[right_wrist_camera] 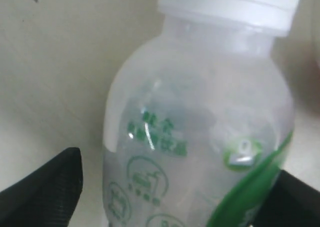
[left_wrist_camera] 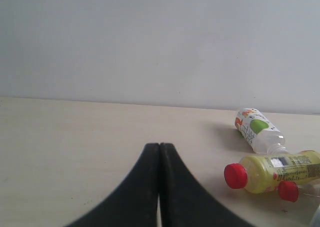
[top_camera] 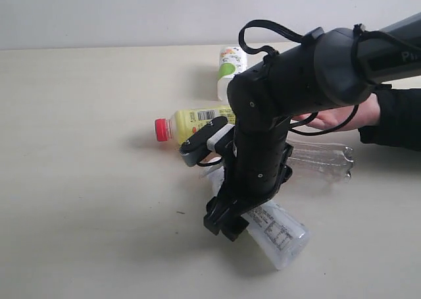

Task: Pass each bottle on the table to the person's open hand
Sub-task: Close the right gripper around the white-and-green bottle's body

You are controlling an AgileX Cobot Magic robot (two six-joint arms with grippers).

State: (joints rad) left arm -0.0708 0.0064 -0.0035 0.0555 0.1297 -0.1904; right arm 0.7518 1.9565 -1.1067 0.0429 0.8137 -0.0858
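My right gripper [top_camera: 225, 222] reaches down over a white-capped bottle [top_camera: 281, 237] with a green-and-white label that lies on the table [top_camera: 79, 180]. In the right wrist view the gripper [right_wrist_camera: 175, 199] is open and this bottle [right_wrist_camera: 195, 137] fills the space between its fingers [right_wrist_camera: 47, 187], with a gap showing on one side. A yellow bottle [top_camera: 194, 121] with a red cap lies behind, a second white-capped bottle [top_camera: 230, 65] lies farther back, and a clear slim bottle [top_camera: 322, 159] lies to the right. The person's open hand [top_camera: 335, 118] waits behind my arm. My left gripper [left_wrist_camera: 159, 148] is shut and empty.
The left wrist view shows the yellow bottle [left_wrist_camera: 272, 172], the far green-and-white bottle [left_wrist_camera: 257, 129] and a second red cap [left_wrist_camera: 288, 191] beside it. The person's black-sleeved arm reaches in from the right. A pale wall stands behind the table.
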